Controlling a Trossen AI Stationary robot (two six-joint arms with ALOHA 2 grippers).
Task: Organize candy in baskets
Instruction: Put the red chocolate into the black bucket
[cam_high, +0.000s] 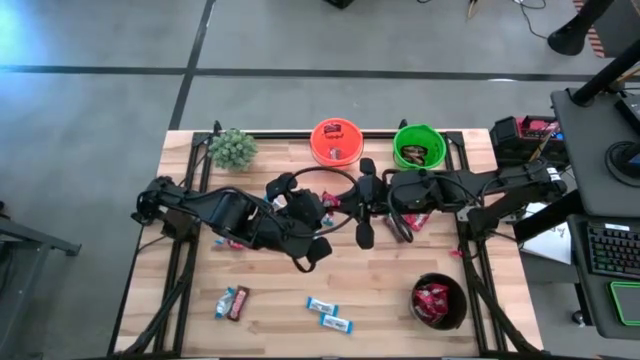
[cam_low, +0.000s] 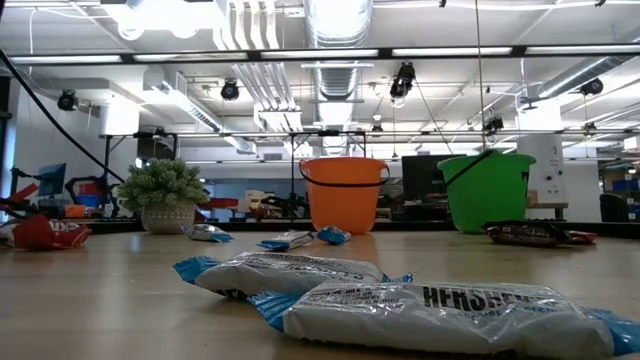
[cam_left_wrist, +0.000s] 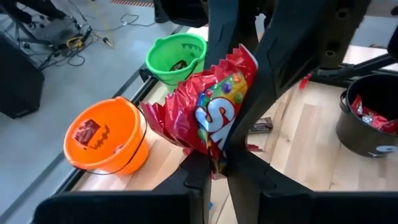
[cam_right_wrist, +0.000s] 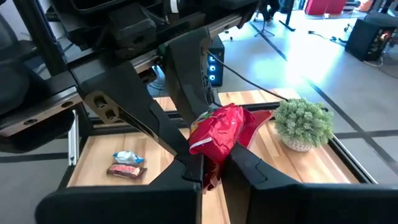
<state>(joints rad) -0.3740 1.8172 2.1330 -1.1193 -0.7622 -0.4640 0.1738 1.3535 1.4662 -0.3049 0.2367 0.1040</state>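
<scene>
A red crinkly candy packet (cam_left_wrist: 211, 106) hangs in the air above the middle of the table, between my two grippers. My left gripper (cam_high: 335, 205) comes from the left and my right gripper (cam_high: 358, 200) from the right; both are shut on the packet. The orange basket (cam_high: 335, 142) and the green basket (cam_high: 419, 146) stand at the far edge. The black basket (cam_high: 438, 302), holding red packets, stands near the front right. Blue-and-white bars (cam_high: 322, 305) lie flat near the front edge. A brown bar (cam_high: 238, 302) lies at the front left. My left gripper pinches one end of the red packet (cam_left_wrist: 214, 155) between its two fingers. The packet stands up beyond the fingertips, crumpled, clear of the table. My right gripper pinches the packet's other end (cam_right_wrist: 208, 165) between its two fingers, coming roughly level from the table's right. The packet is bunched up between the two grippers.
A small potted plant (cam_high: 233, 148) stands at the far left. Another red packet (cam_high: 415, 222) lies on the table under my right arm. In the low view, blue-and-white bars (cam_low: 440, 315) lie close to the front edge.
</scene>
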